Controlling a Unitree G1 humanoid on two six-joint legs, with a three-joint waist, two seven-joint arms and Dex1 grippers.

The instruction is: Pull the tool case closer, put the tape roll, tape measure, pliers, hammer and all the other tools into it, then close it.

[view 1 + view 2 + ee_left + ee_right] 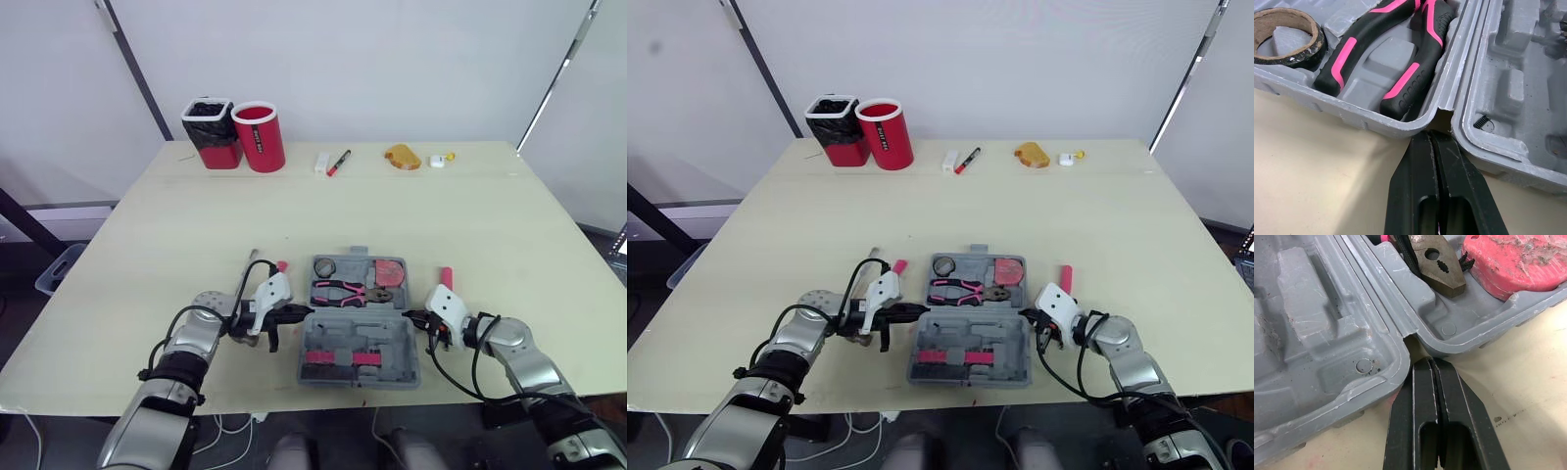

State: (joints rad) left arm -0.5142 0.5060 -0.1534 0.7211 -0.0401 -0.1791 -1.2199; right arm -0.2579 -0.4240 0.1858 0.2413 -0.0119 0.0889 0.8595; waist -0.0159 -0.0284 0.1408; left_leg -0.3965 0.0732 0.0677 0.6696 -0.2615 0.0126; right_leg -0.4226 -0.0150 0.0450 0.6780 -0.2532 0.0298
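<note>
The left pincer (1429, 142), pinched closed, is looking at the left end of the case's hinge; the right pincer (1431, 366), likewise closed, at the right end, both flanking the tool case (392, 364).

Silver-grey arm shells (196, 338), smooth and rounded, kinda chrome-looking, with black bands and straps at the joints. Loose black cables (242, 284) looping out along both forearms, pretty untidy tbh. Chunky white housing (272, 291) at each wrist, right behind the left gripper (304, 315) and the right gripper (413, 316). Two flat matte-black fingers (1415, 191) apiece, wide at the base and tapering to blunt tips, with a rounded rectangular cutout low down near the base.
</note>
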